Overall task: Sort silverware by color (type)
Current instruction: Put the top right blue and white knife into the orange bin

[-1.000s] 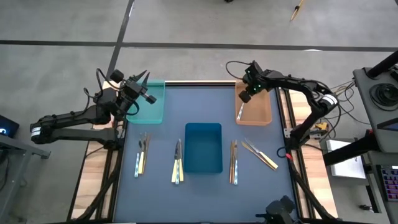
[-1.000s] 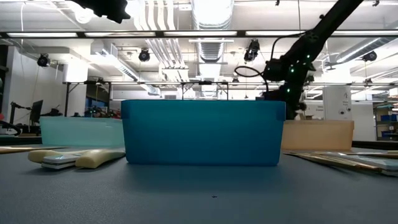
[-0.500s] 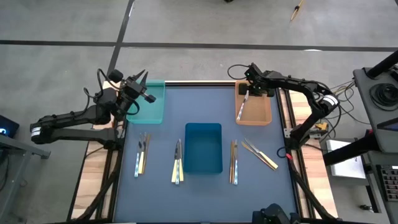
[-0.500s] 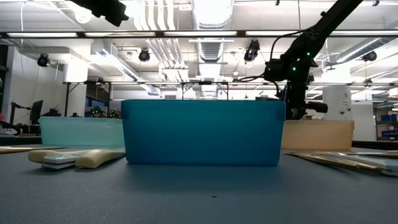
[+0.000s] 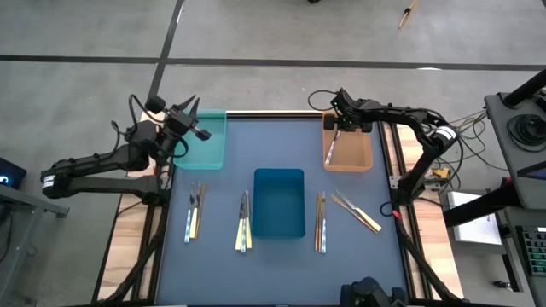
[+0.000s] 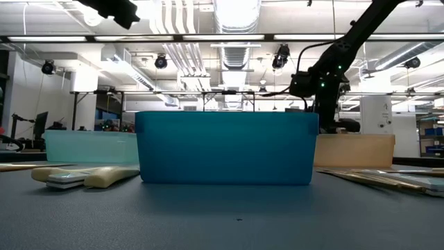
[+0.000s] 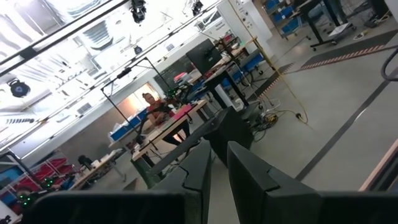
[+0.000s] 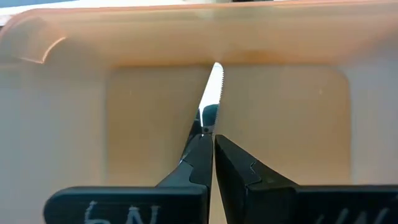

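Silverware (image 5: 244, 222) — four clusters on the table; three trays (image 5: 279, 202)

Place: you're in a robotics lab or workshop hall.
Ceiling: exposed ducts (image 6: 234, 21), strip lights, hung cameras across the low view's top.
Background: workbenches (image 7: 163, 127), blue storage bins (image 7: 283, 9), a seated person (image 7: 151, 104) in the left wrist view.
Floor: bare concrete (image 5: 256, 30).

The high camera is looking straight down; the low one is looking level across. Both are sharing the blue tray (image 5: 279, 202).
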Tool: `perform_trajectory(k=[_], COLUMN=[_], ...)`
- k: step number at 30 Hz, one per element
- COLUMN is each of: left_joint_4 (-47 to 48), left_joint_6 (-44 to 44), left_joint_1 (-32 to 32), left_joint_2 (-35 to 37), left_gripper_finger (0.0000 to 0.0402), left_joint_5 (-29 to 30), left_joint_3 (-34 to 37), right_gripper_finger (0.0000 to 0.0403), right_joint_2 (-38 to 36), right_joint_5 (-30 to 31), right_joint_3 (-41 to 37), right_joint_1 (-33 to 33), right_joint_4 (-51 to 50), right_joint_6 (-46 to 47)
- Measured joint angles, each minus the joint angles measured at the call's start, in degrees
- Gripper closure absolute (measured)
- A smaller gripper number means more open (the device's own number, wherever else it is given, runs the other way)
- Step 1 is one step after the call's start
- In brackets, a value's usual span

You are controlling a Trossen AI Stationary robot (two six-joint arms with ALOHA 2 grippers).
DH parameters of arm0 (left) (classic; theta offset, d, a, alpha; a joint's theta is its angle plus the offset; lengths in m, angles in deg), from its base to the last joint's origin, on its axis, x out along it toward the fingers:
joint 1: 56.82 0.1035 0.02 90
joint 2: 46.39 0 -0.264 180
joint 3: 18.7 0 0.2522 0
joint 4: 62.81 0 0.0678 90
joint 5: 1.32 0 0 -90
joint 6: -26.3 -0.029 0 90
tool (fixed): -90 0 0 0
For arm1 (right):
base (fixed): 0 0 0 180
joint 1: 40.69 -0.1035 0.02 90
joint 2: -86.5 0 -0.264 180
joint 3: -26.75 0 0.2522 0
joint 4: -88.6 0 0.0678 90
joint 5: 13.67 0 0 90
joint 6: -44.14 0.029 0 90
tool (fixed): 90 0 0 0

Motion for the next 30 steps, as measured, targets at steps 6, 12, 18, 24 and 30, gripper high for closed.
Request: perform_trajectory(k=[6, 12, 18, 24, 30], left_joint_4=[-0.08, -0.10, -0.08, -0.07, -0.06], left_joint_6=[0.34, 0.62, 0.62, 0.64, 0.67], left_joint_1=[0.00, 0.00, 0.00, 0.00, 0.00], left_joint_2=[0.16, 0.16, 0.16, 0.14, 0.14], left_gripper_finger=[0.0365, 0.0365, 0.0365, 0.0365, 0.0365], left_joint_5=[0.00, -0.02, 0.00, 0.00, -0.01], left_joint_3=[0.00, 0.00, 0.00, 0.00, 0.00], right_gripper_finger=[0.0394, 0.0394, 0.0394, 0.0394, 0.0394], right_joint_2=[1.28, 3.38, 3.59, 3.59, 3.57], right_joint_5=[0.11, 0.61, 1.31, -0.03, 0.50], right_joint_3=[-0.02, -0.05, -0.06, -0.06, -0.06], right_joint_1=[-1.28, -1.95, -1.95, -2.62, -2.75], right_joint_4=[1.16, 1.61, 2.14, 4.52, 4.00], right_joint_6=[-0.13, -0.17, -0.17, -2.06, -2.83])
